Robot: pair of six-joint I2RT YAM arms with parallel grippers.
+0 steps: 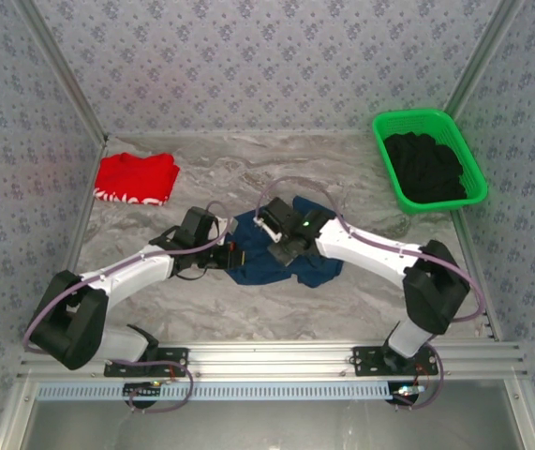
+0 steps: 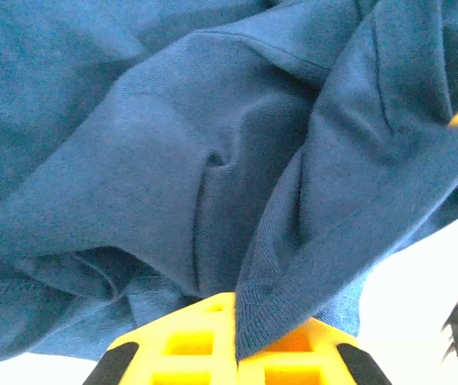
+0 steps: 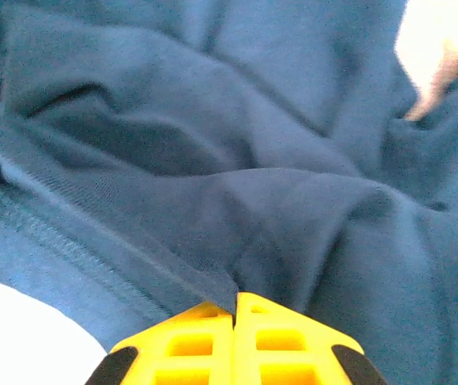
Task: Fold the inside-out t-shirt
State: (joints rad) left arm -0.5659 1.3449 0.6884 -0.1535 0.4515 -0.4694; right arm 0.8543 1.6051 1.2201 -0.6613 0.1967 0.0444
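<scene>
Closest to your lens, the yellow fingers (image 2: 180, 345) of your left gripper (image 2: 235, 325) are clamped on a fold of the dark navy-blue cloth t-shirt (image 2: 172, 160), and the pinched ridge of fabric runs down between them. On the other wrist, your right gripper (image 3: 235, 309) has its yellow fingers (image 3: 188, 341) pressed together on a stitched hem of the same t-shirt (image 3: 253, 160), with rumpled folds rising behind. A pale shape at the upper right of that view is too blurred to identify.

From above, the t-shirt (image 1: 258, 270) lies bunched in a heap at the middle of the grey marbled counter (image 1: 248, 169), just ahead of the arm bases. Your left gripper (image 1: 232, 255) meets the heap's left edge. Your right gripper (image 1: 284, 246) sits on top of it, with a green light (image 1: 304, 223) glowing on that wrist. The two grippers are near each other over the cloth.

A red folded garment (image 1: 136, 178) rests at the far left of the counter, well apart from the t-shirt. White marking along its near edge is too small to read. At the far right stands a green plastic basket (image 1: 417, 115) holding black clothing (image 1: 424, 167).
</scene>
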